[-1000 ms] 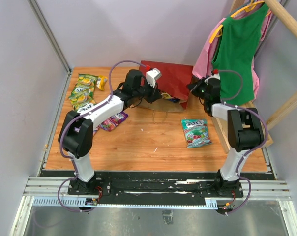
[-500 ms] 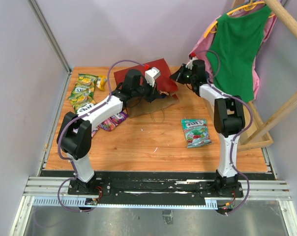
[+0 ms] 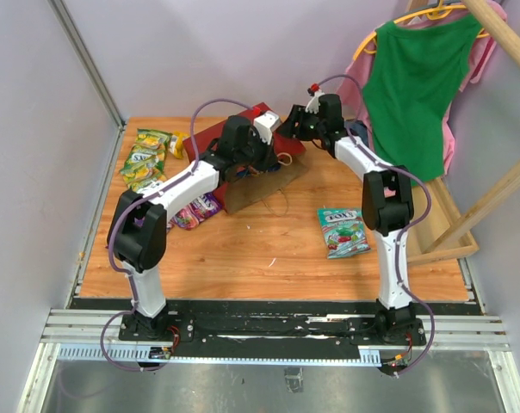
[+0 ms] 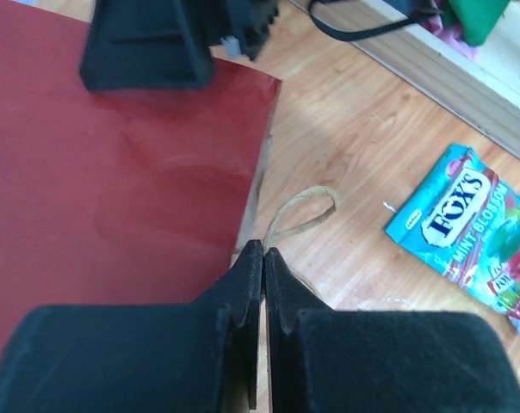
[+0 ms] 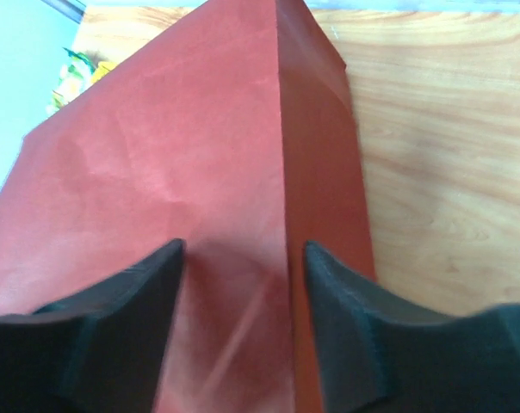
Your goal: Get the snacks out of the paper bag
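Green-yellow packets (image 3: 145, 160) lie on the table (image 3: 269, 267) at the upper left of the overhead view, with purple packets (image 3: 197, 209) just below them. At centre the paper bag (image 4: 114, 189) lies on its side. The left gripper (image 4: 263, 251) is pressed together on its rim, beside a loop handle (image 4: 305, 209). The right gripper (image 5: 241, 258), jaws spread, straddles the bag's folded edge without clamping it. Right of centre lies a teal packet (image 3: 343, 231). Several snacks are out; whether any are inside the bag cannot be told, so a check is probably left.
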